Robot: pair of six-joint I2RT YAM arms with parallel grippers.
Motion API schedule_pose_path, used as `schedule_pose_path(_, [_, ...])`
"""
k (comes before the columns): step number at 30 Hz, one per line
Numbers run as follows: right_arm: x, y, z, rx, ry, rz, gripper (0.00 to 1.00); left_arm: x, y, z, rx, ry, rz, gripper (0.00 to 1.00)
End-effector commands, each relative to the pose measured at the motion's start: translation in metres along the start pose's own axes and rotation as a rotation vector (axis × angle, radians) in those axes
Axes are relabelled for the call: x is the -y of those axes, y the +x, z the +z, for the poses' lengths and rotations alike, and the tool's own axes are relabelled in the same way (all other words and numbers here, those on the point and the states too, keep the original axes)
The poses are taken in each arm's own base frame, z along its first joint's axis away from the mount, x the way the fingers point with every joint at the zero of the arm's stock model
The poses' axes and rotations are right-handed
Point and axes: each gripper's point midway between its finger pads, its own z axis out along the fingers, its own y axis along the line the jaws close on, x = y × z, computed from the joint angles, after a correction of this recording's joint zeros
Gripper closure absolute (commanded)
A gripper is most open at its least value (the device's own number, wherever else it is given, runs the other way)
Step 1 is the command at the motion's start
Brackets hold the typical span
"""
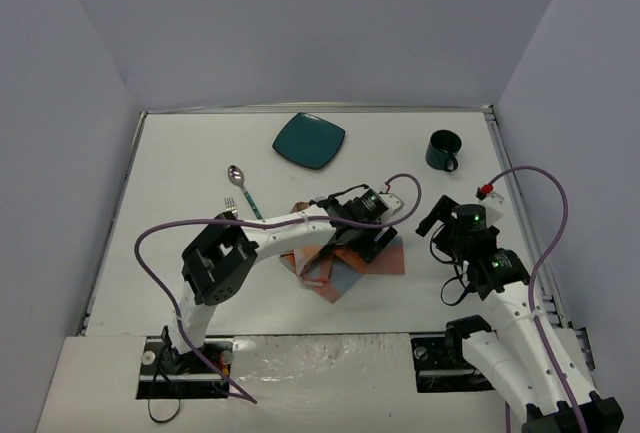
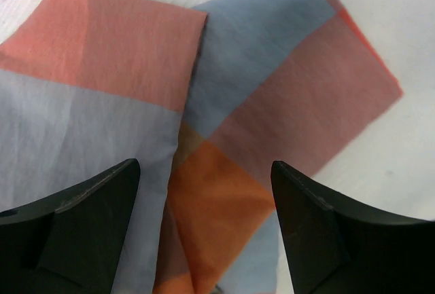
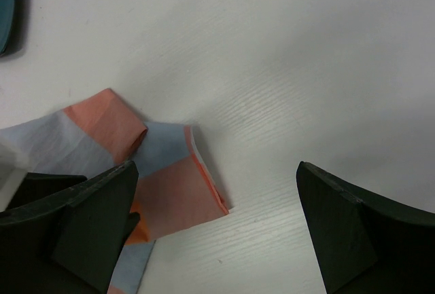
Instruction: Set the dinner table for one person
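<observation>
Left pincer (image 2: 204,172): jaws apart, holding nothing, low above the folded cloth (image 2: 258,90); I think it stands there to take or correct a fold.
Right pincer (image 3: 215,165): jaws fully wide, empty, over bare desk (image 3: 306,70) just right of the cloth; it seems to wait aside so it does not disturb the cloth.
Cloth: orange and blue-grey squares, overlapping uneven layers, flat in the middle of the desk, somewhat toward the near edge; probably the napkin.
Desk: white, carries everything; the setting looks not yet gathered.
Plate (image 1: 310,140): middle of the far edge, apart from the cloth.
Mug (image 1: 441,151): near the far right corner.
Spoon (image 1: 240,185) and fork (image 1: 230,205): close together, left of the middle.
</observation>
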Motion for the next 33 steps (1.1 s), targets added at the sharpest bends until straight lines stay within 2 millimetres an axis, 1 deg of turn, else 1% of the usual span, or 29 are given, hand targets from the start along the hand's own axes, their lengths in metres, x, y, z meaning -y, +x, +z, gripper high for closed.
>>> schedule_pose_path(1, [0.002,-0.012,0.001,0.043,0.034,0.053,0.00,-0.009,-0.053,-0.016,0.143,-0.065,0.017,0.27])
schedule_pose_path(3, [0.003,-0.009,0.002,0.036,0.035,0.056,0.00,-0.014,-0.050,-0.007,0.130,-0.094,0.022,0.29])
schedule_pose_path(6, [0.004,-0.006,0.002,0.031,0.030,0.065,0.00,-0.026,-0.049,-0.003,0.129,-0.166,0.023,0.32])
schedule_pose_path(11, [0.004,-0.005,0.001,0.030,0.022,0.070,0.00,-0.037,-0.048,0.002,0.138,-0.225,0.017,0.34])
schedule_pose_path(15, [0.004,-0.003,0.001,0.030,0.020,0.078,0.00,-0.036,-0.050,0.005,0.147,-0.222,0.022,0.37])
schedule_pose_path(18, [0.004,-0.003,0.000,0.032,0.014,0.084,0.00,-0.033,-0.049,0.010,0.146,-0.207,0.028,0.38])
schedule_pose_path(22, [0.005,-0.001,0.001,0.029,0.014,0.088,0.00,-0.027,-0.043,0.018,0.130,-0.182,0.042,0.40])
schedule_pose_path(26, [0.005,0.001,0.001,0.021,0.014,0.090,0.00,-0.026,-0.040,0.027,0.122,-0.187,0.041,0.43])
schedule_pose_path(31, [0.005,0.003,0.002,0.017,0.011,0.096,0.00,-0.031,-0.038,0.034,0.117,-0.215,0.042,0.50])
schedule_pose_path(33, [0.006,0.004,0.002,0.015,0.013,0.094,0.00,-0.032,-0.038,0.035,0.115,-0.222,0.044,0.58])
